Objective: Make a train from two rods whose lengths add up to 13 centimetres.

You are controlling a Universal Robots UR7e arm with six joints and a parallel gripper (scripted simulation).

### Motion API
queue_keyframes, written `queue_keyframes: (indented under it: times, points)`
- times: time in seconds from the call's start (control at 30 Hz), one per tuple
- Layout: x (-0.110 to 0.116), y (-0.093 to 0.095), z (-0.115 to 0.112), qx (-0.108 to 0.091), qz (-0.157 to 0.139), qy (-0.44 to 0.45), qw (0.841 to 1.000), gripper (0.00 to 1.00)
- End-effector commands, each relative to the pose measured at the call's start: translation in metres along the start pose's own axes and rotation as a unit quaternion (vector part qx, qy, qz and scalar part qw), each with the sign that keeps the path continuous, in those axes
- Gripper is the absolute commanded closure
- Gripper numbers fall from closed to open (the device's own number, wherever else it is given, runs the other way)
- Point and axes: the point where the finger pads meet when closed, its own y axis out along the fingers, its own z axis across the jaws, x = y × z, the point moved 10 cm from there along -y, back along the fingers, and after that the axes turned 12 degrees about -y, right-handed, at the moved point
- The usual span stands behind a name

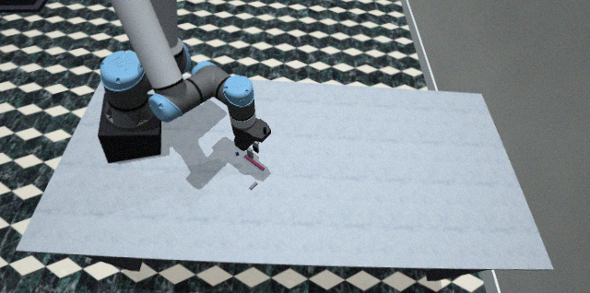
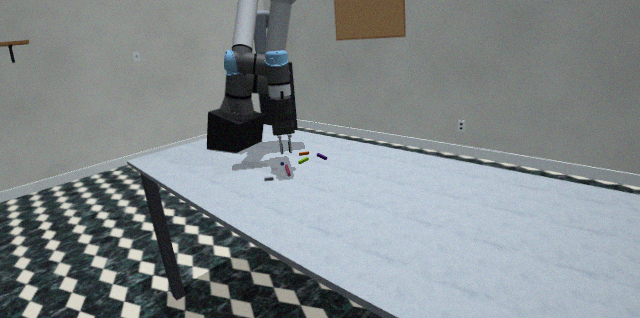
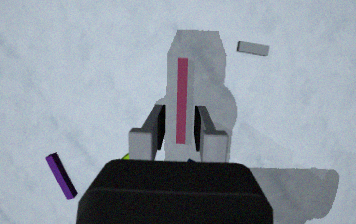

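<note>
A pink rod lies flat on the table in the arm's shadow. My gripper hangs a little above the rod's near end, fingers half open. In the wrist view the rod runs between the fingers with a gap on each side, and nothing is held. An orange rod, a lime rod and a purple rod lie apart just behind the gripper. A small blue rod lies beside the pink rod.
A grey rod lies alone a little beyond the pink rod's far end. The arm's black base stands on the table's left end. The pale table stretches far to the right.
</note>
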Motion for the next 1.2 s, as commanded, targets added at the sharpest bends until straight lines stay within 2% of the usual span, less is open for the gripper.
queue_keyframes:
  times: [0.0,0.77,1.17]
  points:
    - [-0.0003,-0.0003,0.0000,0.000,0.001,0.000,1.000,0.46]
    - [-0.0003,0.0001,0.0000,0.000,0.001,0.000,1.000,0.46]
    - [-0.0004,0.0085,0.0002,0.000,0.000,0.000,1.000,0.46]
